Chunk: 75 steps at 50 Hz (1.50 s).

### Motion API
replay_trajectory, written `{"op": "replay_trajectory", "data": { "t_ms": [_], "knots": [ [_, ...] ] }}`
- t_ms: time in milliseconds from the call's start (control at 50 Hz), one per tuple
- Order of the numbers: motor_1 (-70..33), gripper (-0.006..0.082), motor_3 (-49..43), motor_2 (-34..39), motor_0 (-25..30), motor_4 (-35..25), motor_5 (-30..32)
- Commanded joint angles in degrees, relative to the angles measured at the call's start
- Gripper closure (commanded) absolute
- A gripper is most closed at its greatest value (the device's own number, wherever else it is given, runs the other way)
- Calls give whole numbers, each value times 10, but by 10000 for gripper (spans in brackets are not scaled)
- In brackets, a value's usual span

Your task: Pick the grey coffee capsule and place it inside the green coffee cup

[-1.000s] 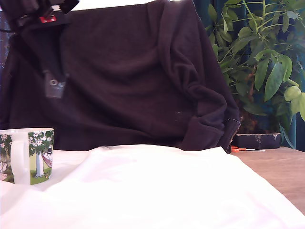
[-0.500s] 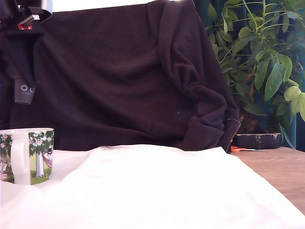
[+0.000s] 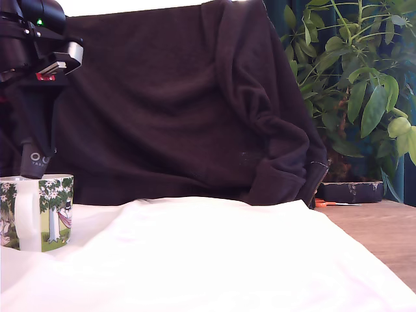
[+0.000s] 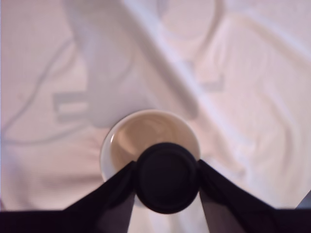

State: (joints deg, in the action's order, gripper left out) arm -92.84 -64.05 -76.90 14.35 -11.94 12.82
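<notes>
Claw (image 4: 166, 187) pinching grey coffee capsule (image 4: 166, 177) hangs just above green coffee cup (image 3: 40, 211) rim.

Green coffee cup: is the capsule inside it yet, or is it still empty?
Empty. The wrist view shows the green coffee cup with a bare interior, while the pincer holds the grey coffee capsule above its rim.

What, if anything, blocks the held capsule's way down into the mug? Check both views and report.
Nothing visible does. The gripper holds the grey coffee capsule just above the green coffee cup, and the wrist view shows the cup's mouth open and empty beneath it.
</notes>
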Motion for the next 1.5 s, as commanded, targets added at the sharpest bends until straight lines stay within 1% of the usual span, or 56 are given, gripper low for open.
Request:
{"op": "replay_trajectory", "data": {
  "t_ms": [0,40,80,140,200,240,280,480,540,600,660,720,780,800,820,1220,1480],
  "knots": [
    [-12,528,-2,8,-1,-2,-9],
    [-13,517,-3,8,-1,-2,-10],
    [-13,472,-3,8,-1,-1,-10],
    [-13,360,-3,8,-1,0,-9],
    [-13,224,-5,8,-1,3,-9],
    [-13,174,-7,8,-1,4,-9],
    [-13,149,-10,8,-1,5,-9],
    [-12,161,-18,8,-1,8,-9],
    [-12,198,-19,8,-1,7,-9],
    [-10,288,-19,8,-1,8,-9],
    [-8,424,-17,8,-1,9,-9],
    [-4,618,-15,8,-2,9,-10],
    [0,783,-7,8,-5,7,-10],
    [2,799,-2,8,-6,7,-11],
    [5,783,4,8,-7,5,-13],
    [86,783,169,10,-42,5,-52],
    [129,783,246,36,-71,4,-64]
  ]
}}
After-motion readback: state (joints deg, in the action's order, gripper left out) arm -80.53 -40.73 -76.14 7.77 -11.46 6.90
